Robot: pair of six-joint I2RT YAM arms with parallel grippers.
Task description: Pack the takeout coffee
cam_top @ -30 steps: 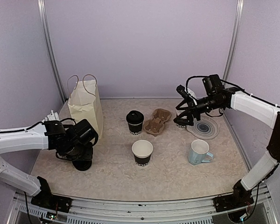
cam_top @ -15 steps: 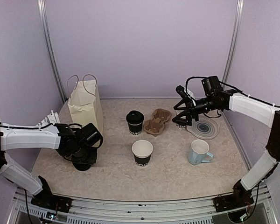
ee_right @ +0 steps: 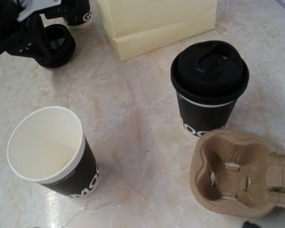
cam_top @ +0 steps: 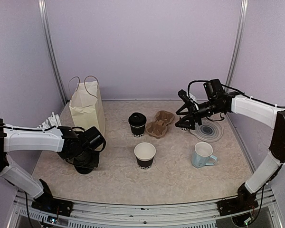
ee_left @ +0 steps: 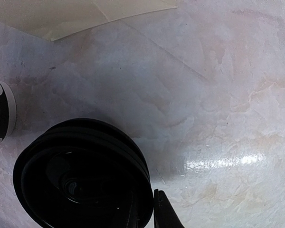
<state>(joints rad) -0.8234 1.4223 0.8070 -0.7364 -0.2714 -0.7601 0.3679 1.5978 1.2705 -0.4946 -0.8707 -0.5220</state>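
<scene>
Overhead and right wrist, shared lidded cup [cam_top: 137,122]

Lidded cup [ee_right: 209,85] beside cardboard carrier [ee_right: 235,173]

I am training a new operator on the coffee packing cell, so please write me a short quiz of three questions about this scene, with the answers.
1. True or false: a cup sits in the cardboard carrier.
2. The lidless cup stands: A) inside the bag; B) nearer to the arms than the lidded cup; C) on the round mat.
3. What lies on the table at the left gripper?
Key: 1. False, the carrier is empty. 2. B. 3. A loose black lid.
</scene>
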